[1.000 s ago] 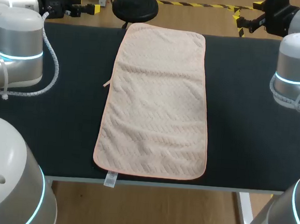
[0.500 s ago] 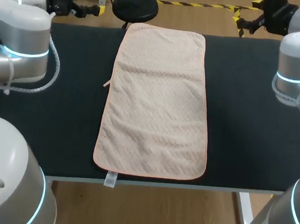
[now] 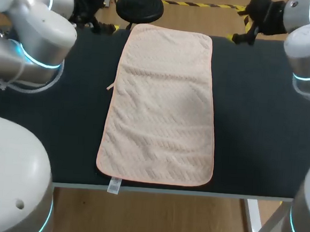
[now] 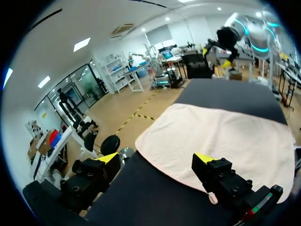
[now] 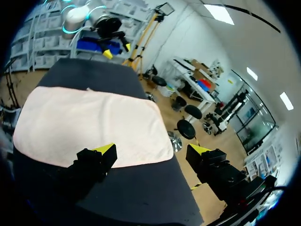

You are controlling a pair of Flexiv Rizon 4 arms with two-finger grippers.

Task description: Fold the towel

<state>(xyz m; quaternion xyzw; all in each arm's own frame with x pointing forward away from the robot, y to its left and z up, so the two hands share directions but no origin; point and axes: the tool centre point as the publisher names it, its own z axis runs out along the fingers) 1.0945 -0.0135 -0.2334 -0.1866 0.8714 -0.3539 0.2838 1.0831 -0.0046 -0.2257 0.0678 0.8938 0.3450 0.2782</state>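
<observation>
The towel [image 3: 161, 106] lies spread flat in the middle of the dark table [image 3: 262, 119]. Its long sides run from near to far, its far end reaches the far edge and its near end sits right at the near edge. Laid out in one layer like this, it looks ready for a first fold, probably far end over near end; nothing is folded yet.

The left gripper [image 4: 156, 160] hangs above the table just outside the towel's far left corner, and the right gripper [image 5: 151, 150] does the same at the far right corner. Both have their yellow-tipped fingers spread wide with nothing between them. One gripper at each far corner suggests each arm is meant to pinch its own corner, so that the cloth lifts evenly and does not skew.

A small white label [image 3: 114, 186] hangs off the near hem over the table edge, and a little loop [image 3: 110, 86] sticks out from the left hem. From above, the fingers are dark against silver-white arms, and the right gripper's spread shows from there too. How high they hover over the cloth is hard to judge. Each wrist view shows the far end of the towel well, but the long side closest to the gripper is partly hidden.
</observation>
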